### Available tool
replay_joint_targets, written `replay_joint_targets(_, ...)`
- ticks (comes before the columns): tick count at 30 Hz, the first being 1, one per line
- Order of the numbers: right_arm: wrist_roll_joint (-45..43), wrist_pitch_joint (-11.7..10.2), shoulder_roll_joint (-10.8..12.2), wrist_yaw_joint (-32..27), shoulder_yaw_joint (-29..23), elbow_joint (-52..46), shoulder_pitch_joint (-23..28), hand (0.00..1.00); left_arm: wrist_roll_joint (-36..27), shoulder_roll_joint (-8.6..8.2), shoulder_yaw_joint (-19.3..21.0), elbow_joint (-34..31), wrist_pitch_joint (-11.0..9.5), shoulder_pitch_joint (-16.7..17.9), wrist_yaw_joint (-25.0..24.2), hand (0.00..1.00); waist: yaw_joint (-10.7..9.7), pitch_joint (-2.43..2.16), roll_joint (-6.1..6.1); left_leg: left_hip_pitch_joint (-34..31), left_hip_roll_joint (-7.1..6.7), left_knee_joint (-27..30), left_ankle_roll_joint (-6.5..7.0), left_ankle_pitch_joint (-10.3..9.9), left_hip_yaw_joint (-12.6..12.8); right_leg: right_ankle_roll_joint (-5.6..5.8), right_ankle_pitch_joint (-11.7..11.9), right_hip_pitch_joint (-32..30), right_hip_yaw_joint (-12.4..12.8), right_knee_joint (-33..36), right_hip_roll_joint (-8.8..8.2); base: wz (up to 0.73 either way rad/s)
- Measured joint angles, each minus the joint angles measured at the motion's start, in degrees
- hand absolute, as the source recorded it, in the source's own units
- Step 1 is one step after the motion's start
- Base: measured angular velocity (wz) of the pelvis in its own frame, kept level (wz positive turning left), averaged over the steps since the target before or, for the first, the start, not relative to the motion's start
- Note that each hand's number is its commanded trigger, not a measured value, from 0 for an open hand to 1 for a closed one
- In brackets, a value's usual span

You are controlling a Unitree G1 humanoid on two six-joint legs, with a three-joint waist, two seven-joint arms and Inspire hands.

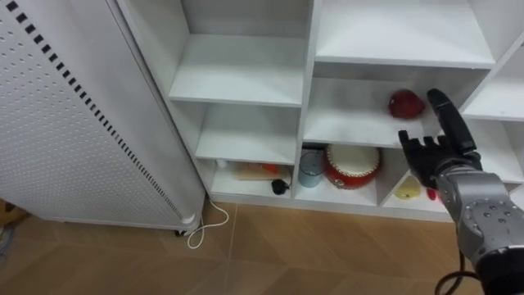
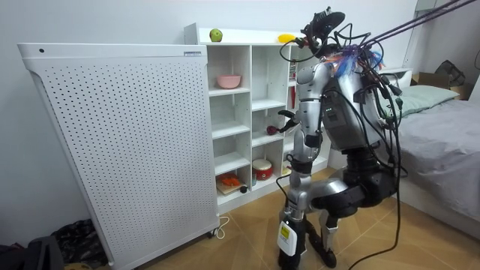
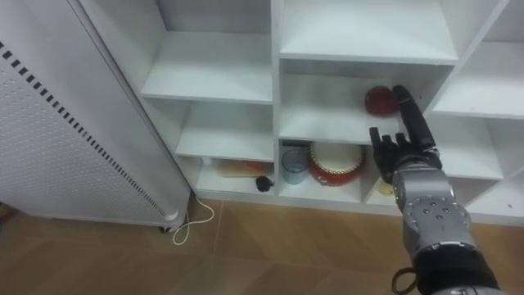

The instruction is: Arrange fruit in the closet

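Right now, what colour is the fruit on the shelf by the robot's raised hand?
Red; the fruit shows best in the left eye view.

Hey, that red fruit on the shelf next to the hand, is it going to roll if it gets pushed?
The red fruit looks rounded and sits loose on a flat shelf, so a nudge would probably roll it. Its skin looks smooth, perhaps slippery for the right hand. Likely firm, not floppy.

Round red fruit (image 1: 406, 104) resting toward the right of a middle shelf in the white open closet (image 1: 246, 74); green apple (image 2: 216, 35) and yellow fruit (image 2: 286, 37) lying on the closet's top.
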Motion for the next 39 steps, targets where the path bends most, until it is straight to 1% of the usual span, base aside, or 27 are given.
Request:
replay_joint_targets(6, 0.1, -0.4, -0.2, 0.0, 0.0, 0.0, 0.0, 0.00, 0.1, 0.01, 0.0, -0.1, 0.0, 1.4, 0.0, 0.00, 0.2, 0.00, 0.00, 0.1, 0.00, 0.0, 0.05, 0.0, 0.0, -0.07, 0.0, 0.0, 0.0, 0.1, 0.01, 0.00)
replay_joint_targets(10, 0.1, -0.4, -0.3, 0.0, 0.0, 0.0, 0.0, 0.00, 0.1, 0.01, -0.1, -0.1, -0.1, 1.4, 0.0, 0.00, 0.4, 0.00, 0.01, 0.2, -0.04, 0.0, 0.01, 0.0, 0.0, -0.09, 0.0, 0.1, 0.0, 0.1, -0.03, 0.00)
replay_joint_targets(14, 0.1, -0.4, -0.5, 0.1, 0.0, 0.0, 0.0, 0.00, 0.1, 0.05, -1.0, -0.2, -0.2, 1.5, 0.0, 0.00, 0.7, 0.00, 0.01, 0.3, -0.07, 0.0, 0.01, 0.0, 0.0, -0.09, 0.0, 0.2, -0.1, 0.1, -0.07, 0.00)
replay_joint_targets(17, 0.1, -0.4, -0.5, 0.2, 0.0, 0.3, 0.0, 0.00, 0.1, 0.06, -1.0, -0.3, -0.2, 1.6, -0.1, 0.00, 0.9, 0.00, 0.01, 1.2, -0.04, 0.0, 0.03, -0.1, 0.0, -0.17, -0.1, 1.2, -0.2, 0.1, 0.00, 0.00)
replay_joint_targets(20, 0.3, -0.3, -0.5, 2.9, 0.2, 1.1, 1.0, 0.00, 0.1, 0.40, -1.2, -0.7, -0.1, 1.7, -0.4, 0.00, 0.9, 0.00, 0.05, 2.8, 0.04, -0.1, -0.13, -0.4, -0.7, 0.03, -0.3, 3.4, -1.1, -0.8, 0.24, -0.01)
replay_joint_targets(21, 0.5, -0.2, -0.5, 4.5, 0.7, 1.2, 2.4, 0.00, 0.2, 0.40, -1.3, -0.7, -0.1, 1.7, -0.6, 0.00, 1.1, -0.02, 0.09, 3.7, 0.16, -0.3, -0.32, -0.6, -1.3, 0.02, -0.3, 4.8, -1.6, -1.5, 0.64, 0.00)
replay_joint_targets(22, 0.9, 0.3, -0.5, 6.0, 0.8, 1.2, 4.1, 0.00, 0.2, 0.38, -1.3, -0.7, -0.1, 1.7, -0.9, 0.00, 1.3, -0.02, 0.10, 4.9, 0.23, -0.7, -0.37, -0.6, -1.6, 0.09, -0.2, 6.2, -1.7, -2.2, 1.20, 0.00)
replay_joint_targets(24, 1.4, 1.0, -0.4, 8.7, 1.0, 2.5, 6.3, 0.00, 0.1, 0.39, -1.4, -0.5, 0.0, 1.9, -1.6, 0.00, 1.8, 0.07, 0.27, 7.2, 0.45, -1.3, -0.41, -0.9, -1.7, -0.01, -0.1, 8.7, -1.7, -3.1, 1.71, -0.05)
replay_joint_targets(25, 1.2, 1.5, -0.5, 10.8, 1.5, 5.6, 7.1, 0.00, 0.1, 0.39, -1.4, -0.5, 0.1, 2.2, -1.9, 0.00, 2.2, 0.10, 0.44, 9.0, 0.65, -1.9, -0.51, -1.2, -1.7, 0.10, -0.1, 10.4, -1.7, -4.0, 2.15, -0.14)
replay_joint_targets(26, 1.2, 1.8, -0.5, 11.6, 1.8, 6.9, 7.5, 0.00, 0.1, 0.41, -1.4, -0.5, 0.2, 2.3, -2.0, 0.00, 2.4, 0.07, 0.52, 9.9, 0.87, -2.3, -0.52, -1.2, -1.7, 0.20, -0.1, 11.2, -1.7, -4.6, 2.36, -0.13)
replay_joint_targets(28, 1.0, 2.9, -0.6, 16.0, 3.0, 11.4, 10.4, 0.00, 0.2, 0.54, -0.9, -0.5, 0.3, 2.5, -3.1, 0.00, 2.9, 0.08, 1.00, 13.2, 0.99, -4.6, -0.77, -1.0, -1.8, 0.56, 0.0, 14.7, -1.9, -7.1, 2.97, -0.06)
replay_joint_targets(30, -0.7, 3.9, -0.7, 19.0, 3.7, 14.6, 12.7, 0.00, 0.1, 0.61, -0.7, -0.5, 0.4, 2.6, -3.9, 0.00, 3.2, 0.11, 1.44, 15.8, 1.13, -6.4, -0.92, -0.9, -1.8, 0.58, 0.4, 17.4, -2.0, -9.1, 3.21, -0.04)
replay_joint_targets(32, -3.9, 4.9, -0.9, 22.3, 5.3, 18.1, 15.0, 0.00, 0.1, 0.72, -0.5, -0.2, 0.3, 2.7, -4.9, 0.00, 3.2, 0.10, 2.30, 18.8, 1.30, -8.8, -0.92, -0.5, -1.8, 0.99, 1.1, 20.6, -2.8, -11.7, 3.23, 0.00)
replay_joint_targets(33, -7.0, 5.6, -0.9, 24.3, 5.4, 20.5, 16.6, 0.00, 0.1, 0.87, 0.6, -0.1, 0.3, 2.7, -5.7, 0.00, 3.1, 0.04, 2.67, 20.9, 1.31, -10.6, -0.96, -0.1, -1.8, 0.91, 1.5, 22.7, -3.3, -13.5, 3.46, 0.00)
replay_joint_targets(34, -10.6, 6.4, -1.1, 25.5, 6.6, 21.7, 18.5, 0.00, -0.2, 1.20, 1.5, 0.0, 0.4, 2.7, -6.3, 0.00, 3.0, -0.04, 2.84, 22.6, 1.20, -12.5, -1.06, 0.3, -1.8, 0.78, 2.0, 24.4, -3.3, -15.1, 3.59, 0.00)
replay_joint_targets(35, -12.7, 6.8, -1.2, 26.3, 7.2, 21.9, 19.6, 0.00, -0.3, 1.45, 1.8, 0.0, 0.3, 2.6, -6.6, 0.00, 2.9, -0.05, 2.88, 23.5, 1.15, -13.3, -1.10, 0.5, -1.9, 0.85, 2.2, 25.2, -3.3, -16.0, 3.72, 0.00)
replay_joint_targets(37, -19.9, 8.5, -1.6, 29.1, 10.3, 23.7, 23.4, 0.00, -0.7, 2.45, 3.8, 0.0, 0.1, 1.8, -7.1, 0.00, 2.6, -0.09, 2.85, 27.3, 1.18, -17.5, -0.85, 1.7, -1.7, 0.93, 2.9, 28.6, -3.5, -19.5, 3.99, 0.02)
replay_joint_targets(38, -21.2, 8.8, -1.7, 29.6, 11.0, 23.7, 24.3, 0.00, -0.9, 2.77, 4.0, 0.0, 0.1, 1.7, -7.1, 0.00, 2.3, -0.11, 2.86, 28.0, 1.19, -18.3, -0.83, 2.0, -1.6, 1.00, 3.0, 29.3, -3.4, -20.0, 4.05, 0.07)
replay_joint_targets(39, -24.6, 9.4, -1.9, 30.5, 12.5, 23.8, 25.8, 0.00, -1.1, 3.37, 4.2, -0.1, -0.1, 1.6, -7.2, 0.00, 1.9, -0.13, 2.82, 29.6, 1.09, -20.1, -0.92, 2.5, -1.6, 1.09, 3.1, 30.5, -3.4, -21.2, 4.01, 0.04)
